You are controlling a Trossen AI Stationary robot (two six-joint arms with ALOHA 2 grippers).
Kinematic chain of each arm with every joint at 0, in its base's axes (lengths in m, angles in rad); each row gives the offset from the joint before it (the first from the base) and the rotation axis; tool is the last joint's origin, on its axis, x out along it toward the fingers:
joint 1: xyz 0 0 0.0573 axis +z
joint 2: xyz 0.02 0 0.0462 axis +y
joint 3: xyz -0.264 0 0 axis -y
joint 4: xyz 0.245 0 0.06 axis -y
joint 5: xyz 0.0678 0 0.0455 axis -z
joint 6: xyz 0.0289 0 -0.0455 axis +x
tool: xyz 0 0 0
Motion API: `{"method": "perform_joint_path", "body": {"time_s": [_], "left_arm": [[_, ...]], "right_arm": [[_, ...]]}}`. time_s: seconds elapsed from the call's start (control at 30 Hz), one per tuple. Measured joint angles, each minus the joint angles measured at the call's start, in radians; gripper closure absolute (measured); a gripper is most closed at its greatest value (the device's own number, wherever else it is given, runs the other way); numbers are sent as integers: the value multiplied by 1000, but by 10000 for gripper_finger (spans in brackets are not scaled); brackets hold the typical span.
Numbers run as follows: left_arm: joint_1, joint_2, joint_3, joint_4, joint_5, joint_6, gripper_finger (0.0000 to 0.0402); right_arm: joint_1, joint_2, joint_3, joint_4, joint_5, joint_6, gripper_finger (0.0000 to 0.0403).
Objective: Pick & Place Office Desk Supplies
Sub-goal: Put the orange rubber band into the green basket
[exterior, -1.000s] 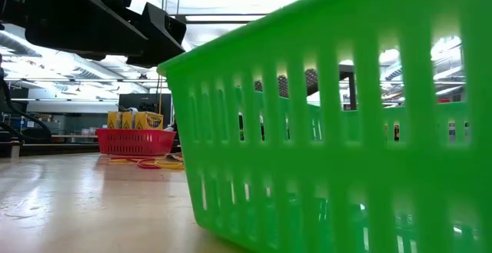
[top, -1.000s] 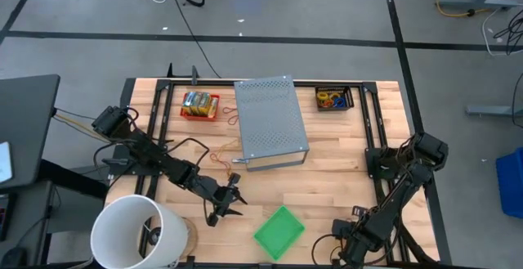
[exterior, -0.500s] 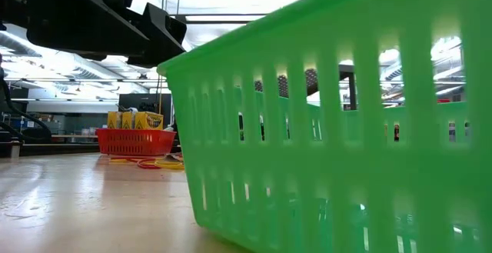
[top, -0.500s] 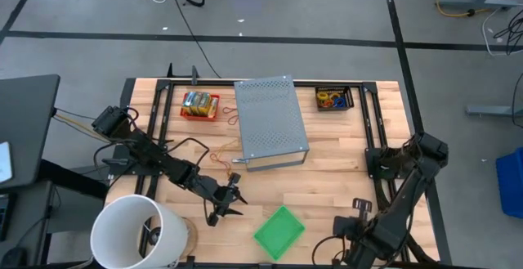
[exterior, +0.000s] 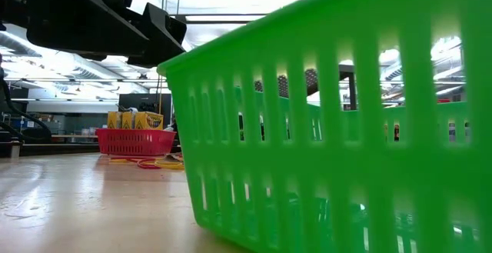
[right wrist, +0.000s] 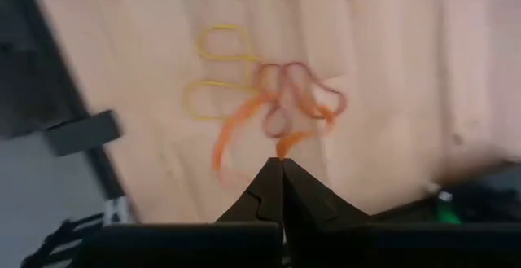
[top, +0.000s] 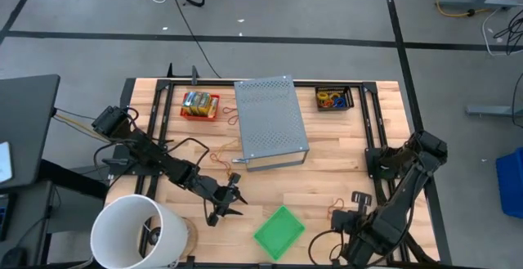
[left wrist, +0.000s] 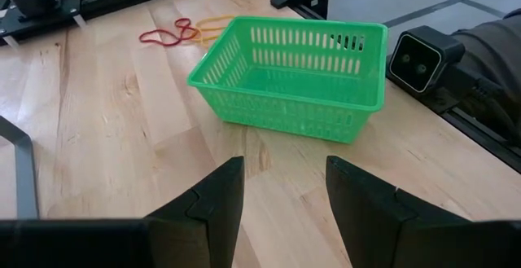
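My right gripper is shut above a small heap of rubber bands in yellow, red and orange. The heap lies on the wood near the table's right near corner. My left gripper is open and hovers low over bare wood, left of the green slotted basket, touching nothing. More loose bands lie to the left of the grey box. A red tray with yellow packets sits at the far left. A black tray of bands sits at the far right. My right gripper comes from above, pointing down, and pinches an orange rubber band at its fingertips. The band's strands trail off blurred toward the heap below. Whether the band is wholly clear of the table, I cannot tell.
The grey perforated box stands at the table's far middle. The white bucket stands off the near left corner. Black frame rails run along the edges. In the low view the green basket fills the right and the left arm hangs at top left.
My right arm has drawn up and toward the far edge, uncovering the heap of rubber bands beneath it. The left arm, the basket and the trays have kept still.
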Motion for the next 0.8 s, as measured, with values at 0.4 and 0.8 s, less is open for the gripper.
{"method": "perform_joint_path", "body": {"time_s": [0.4, 0.8], "left_arm": [[0, 0, 0, 0, 0, 1, 222], [0, 0, 0, 28, -3, 17, 222]], "right_arm": [[-88, 0, -1, 246, 141, -275, 403], [-264, 0, -208, 925, 106, -739, 403]]}}
